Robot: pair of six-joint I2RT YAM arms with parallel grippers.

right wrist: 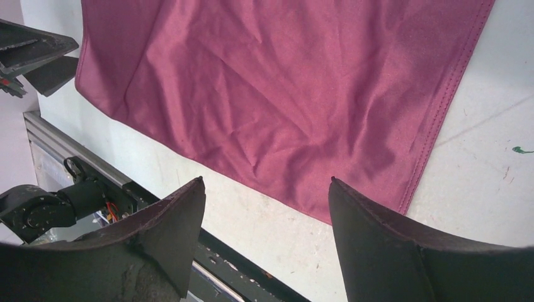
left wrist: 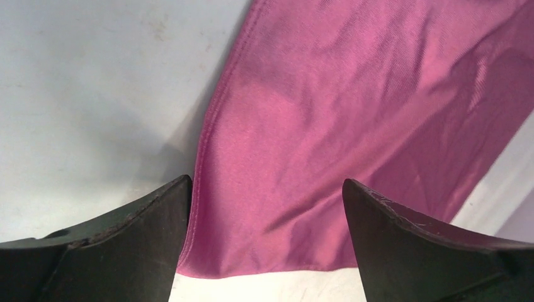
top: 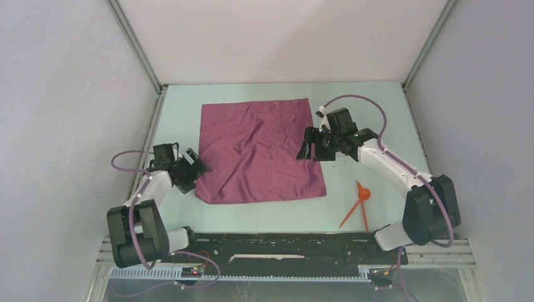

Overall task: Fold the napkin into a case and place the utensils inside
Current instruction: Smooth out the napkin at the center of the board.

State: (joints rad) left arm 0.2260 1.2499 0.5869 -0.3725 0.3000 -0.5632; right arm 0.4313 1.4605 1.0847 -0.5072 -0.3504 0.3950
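Observation:
The plum-purple napkin (top: 259, 151) lies spread flat and lightly wrinkled in the middle of the table; no case is formed. It also shows in the left wrist view (left wrist: 352, 126) and the right wrist view (right wrist: 283, 94). My left gripper (top: 200, 167) is open, low at the napkin's near-left corner, its fingers straddling that corner. My right gripper (top: 308, 151) is open and empty, above the napkin's right edge. The two orange-red utensils, a spoon (top: 359, 200) and a slim stick (top: 364, 215), lie crossed on the table near the front right, apart from the napkin.
The pale table (top: 378, 107) is walled by grey panels on the left, back and right. A black rail (top: 283, 242) with the arm bases runs along the near edge.

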